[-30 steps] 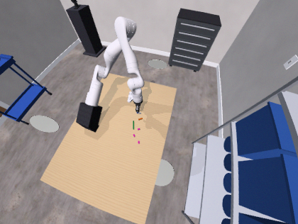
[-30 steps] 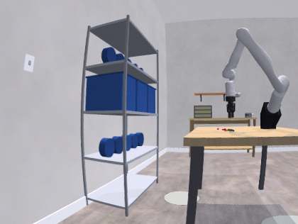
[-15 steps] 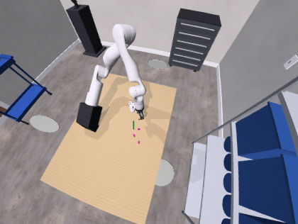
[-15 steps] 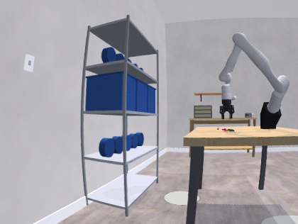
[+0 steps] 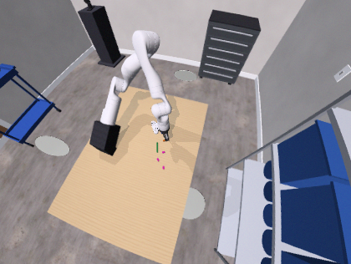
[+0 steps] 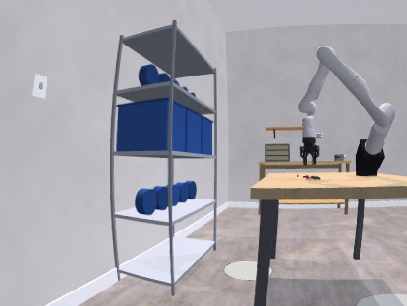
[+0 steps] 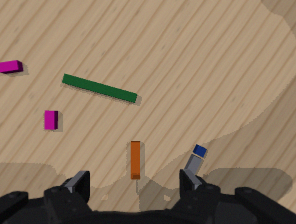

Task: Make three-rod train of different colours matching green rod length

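In the wrist view my gripper (image 7: 135, 182) (image 5: 165, 136) (image 6: 309, 161) is open and hangs above the wooden table (image 5: 125, 196) (image 6: 339, 186). An orange rod (image 7: 135, 159) lies flat below it, between the two fingers and pointing away from me, apart from both. A grey rod (image 7: 192, 162) with a small blue rod (image 7: 200, 149) at its far end lies by the right finger. The long green rod (image 7: 99, 88) (image 5: 157, 147) lies farther out to the left. Two magenta rods, one (image 7: 51, 120) nearer and one (image 7: 10, 66) at the left edge, lie to the left of it.
In the top view magenta rods (image 5: 158, 159) (image 5: 163, 167) lie in front of the green rod. The arm's black base (image 5: 104, 137) stands on the table's left side. A shelf with blue bins (image 6: 160, 126) stands off the table.
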You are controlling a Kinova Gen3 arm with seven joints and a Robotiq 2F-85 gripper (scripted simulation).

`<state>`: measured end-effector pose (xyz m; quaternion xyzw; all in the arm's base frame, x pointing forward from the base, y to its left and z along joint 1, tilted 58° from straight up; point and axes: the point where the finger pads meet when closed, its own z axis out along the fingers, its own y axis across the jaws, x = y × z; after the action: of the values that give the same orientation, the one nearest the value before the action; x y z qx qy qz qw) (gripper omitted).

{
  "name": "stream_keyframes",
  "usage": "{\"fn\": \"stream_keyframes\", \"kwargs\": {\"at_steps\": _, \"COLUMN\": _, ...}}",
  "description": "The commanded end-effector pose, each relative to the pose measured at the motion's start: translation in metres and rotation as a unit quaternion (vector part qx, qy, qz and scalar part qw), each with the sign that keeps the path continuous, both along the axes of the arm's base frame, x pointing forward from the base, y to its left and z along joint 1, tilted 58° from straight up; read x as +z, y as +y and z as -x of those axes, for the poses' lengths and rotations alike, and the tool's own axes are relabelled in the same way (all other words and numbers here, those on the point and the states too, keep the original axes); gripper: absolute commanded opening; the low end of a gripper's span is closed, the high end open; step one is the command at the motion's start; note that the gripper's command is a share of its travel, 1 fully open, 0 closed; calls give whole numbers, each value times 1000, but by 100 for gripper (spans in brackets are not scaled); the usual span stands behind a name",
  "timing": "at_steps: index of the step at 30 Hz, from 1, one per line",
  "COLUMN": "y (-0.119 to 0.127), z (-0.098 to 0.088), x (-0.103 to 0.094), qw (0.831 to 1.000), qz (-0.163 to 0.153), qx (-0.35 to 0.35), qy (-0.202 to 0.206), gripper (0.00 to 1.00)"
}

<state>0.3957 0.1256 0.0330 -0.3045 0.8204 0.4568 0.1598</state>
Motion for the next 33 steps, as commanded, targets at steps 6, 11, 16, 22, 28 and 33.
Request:
{"fn": "stream_keyframes", "kwargs": {"at_steps": 6, "y": -1, "z": 0, "x": 0, "qw": 1000, "qz": 0, "qx": -1, "qy": 0, "gripper": 24}}
{"fn": "stream_keyframes", "kwargs": {"at_steps": 11, "y": -1, "z": 0, "x": 0, "qw": 1000, "qz": 0, "qx": -1, "qy": 0, "gripper": 24}}
{"fn": "stream_keyframes", "kwargs": {"at_steps": 16, "y": -1, "z": 0, "x": 0, "qw": 1000, "qz": 0, "qx": -1, "qy": 0, "gripper": 24}}
{"fn": "stream_keyframes", "kwargs": {"at_steps": 22, "y": -1, "z": 0, "x": 0, "qw": 1000, "qz": 0, "qx": -1, "qy": 0, "gripper": 24}}
{"fn": "stream_keyframes", "kwargs": {"at_steps": 28, "y": 0, "z": 0, "x": -1, "qw": 1000, "qz": 0, "qx": 0, "qy": 0, "gripper": 24}}
{"fn": "stream_keyframes", "kwargs": {"at_steps": 33, "y": 2, "z": 0, "x": -2, "qw": 1000, "qz": 0, "qx": 0, "qy": 0, "gripper": 24}}
